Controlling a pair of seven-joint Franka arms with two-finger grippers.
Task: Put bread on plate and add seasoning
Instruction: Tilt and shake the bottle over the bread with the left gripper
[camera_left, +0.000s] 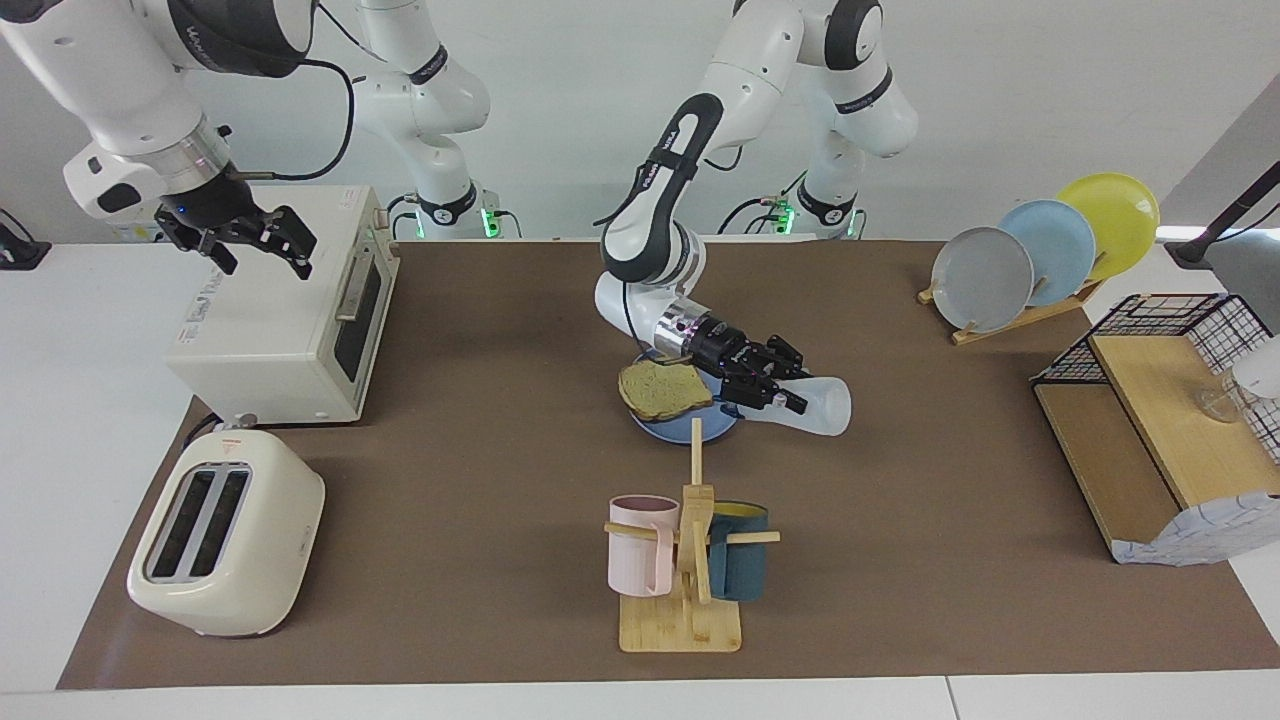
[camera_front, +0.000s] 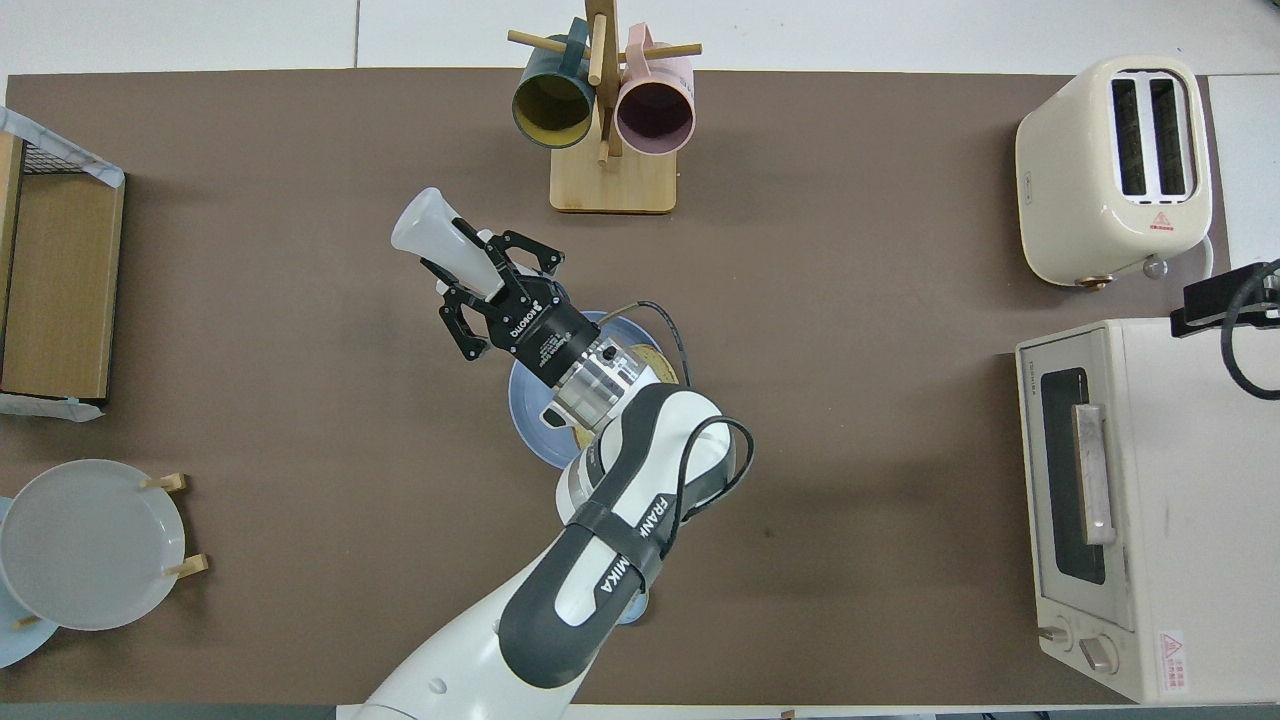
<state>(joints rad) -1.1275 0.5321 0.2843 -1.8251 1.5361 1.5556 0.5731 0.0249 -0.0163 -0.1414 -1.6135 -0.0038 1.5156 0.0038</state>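
Observation:
The bread (camera_left: 665, 390) lies flat on the blue plate (camera_left: 690, 430) at the middle of the mat. My left gripper (camera_left: 768, 388) is shut on the seasoning (camera_left: 818, 406), a whitish bottle held almost level high above the mat beside the plate, toward the left arm's end of the table. The bottle's base points away from the bread, and its dark blue cap shows past the gripper. In the overhead view the left gripper (camera_front: 492, 290) and seasoning (camera_front: 430, 225) show clearly, while the arm covers most of the plate (camera_front: 528, 425). My right gripper (camera_left: 262, 255) waits open above the toaster oven.
A toaster oven (camera_left: 280, 330) and a cream toaster (camera_left: 225, 545) stand at the right arm's end. A wooden mug rack (camera_left: 685, 565) with two mugs stands farther from the robots than the plate. Upright plates in a rack (camera_left: 1040, 250) and a wooden shelf (camera_left: 1150, 430) are at the left arm's end.

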